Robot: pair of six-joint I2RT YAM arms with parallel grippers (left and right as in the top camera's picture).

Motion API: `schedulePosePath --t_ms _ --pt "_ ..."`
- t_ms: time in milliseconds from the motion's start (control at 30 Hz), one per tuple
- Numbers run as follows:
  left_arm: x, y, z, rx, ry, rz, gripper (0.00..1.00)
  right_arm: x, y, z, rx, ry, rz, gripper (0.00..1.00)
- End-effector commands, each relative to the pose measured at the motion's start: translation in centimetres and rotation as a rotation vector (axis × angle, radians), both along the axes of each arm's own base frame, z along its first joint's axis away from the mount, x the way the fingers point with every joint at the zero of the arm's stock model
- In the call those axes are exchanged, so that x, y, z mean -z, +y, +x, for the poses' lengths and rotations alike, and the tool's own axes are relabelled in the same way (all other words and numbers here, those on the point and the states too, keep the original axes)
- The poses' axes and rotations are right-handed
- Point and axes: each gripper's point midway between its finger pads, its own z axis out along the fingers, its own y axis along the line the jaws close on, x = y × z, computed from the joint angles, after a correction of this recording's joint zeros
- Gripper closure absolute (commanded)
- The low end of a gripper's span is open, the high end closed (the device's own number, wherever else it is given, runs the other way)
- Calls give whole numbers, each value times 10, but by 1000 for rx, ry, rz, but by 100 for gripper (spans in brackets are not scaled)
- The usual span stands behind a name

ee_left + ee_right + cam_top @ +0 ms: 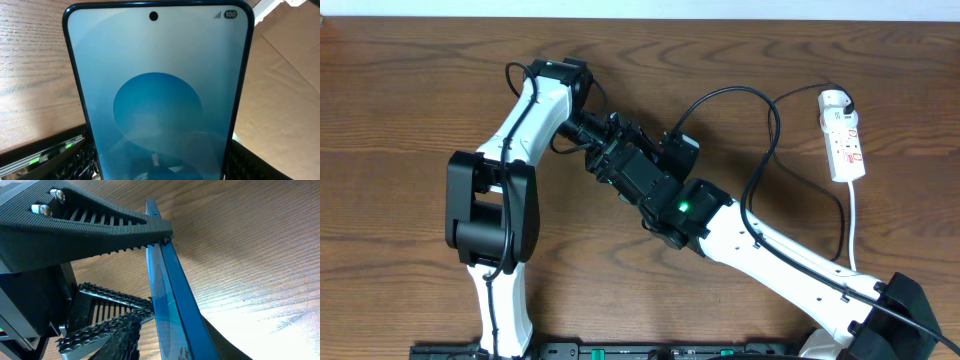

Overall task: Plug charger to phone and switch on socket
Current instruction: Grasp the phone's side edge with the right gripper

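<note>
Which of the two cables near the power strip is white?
The thicker cord leaving the power strip's lower end; the thin cable looping leftward from it is black.

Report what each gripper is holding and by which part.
Left gripper holds the phone by its two long edges, at the end away from the camera hole. Right gripper's upper finger touches the phone's edge; whether it grips anything cannot be told.

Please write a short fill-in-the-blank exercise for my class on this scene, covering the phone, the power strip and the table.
1. The battery badge on the blue-screened rectangular smartphone reads ___.
2. The long white power strip lies on the robot's ___ side.
3. The brown table under the thin black cable is made of ___.
Missing words: 100; right; wood.
</note>
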Motion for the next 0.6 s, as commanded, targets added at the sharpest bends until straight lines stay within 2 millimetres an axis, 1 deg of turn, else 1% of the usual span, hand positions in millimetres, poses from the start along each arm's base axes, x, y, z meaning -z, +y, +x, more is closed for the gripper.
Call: schedulePosePath --t_ms 0,167,567 --pt "-19 -2 -1 -6 -31 -51 35 -6 -1 5 15 -30 -9 71" --pt "-20 -2 -3 -6 -18 -48 35 -5 -1 5 14 -29 -9 73" --pt "-20 -2 -3 -6 -15 -48 35 -4 0 4 11 -24 -8 81"
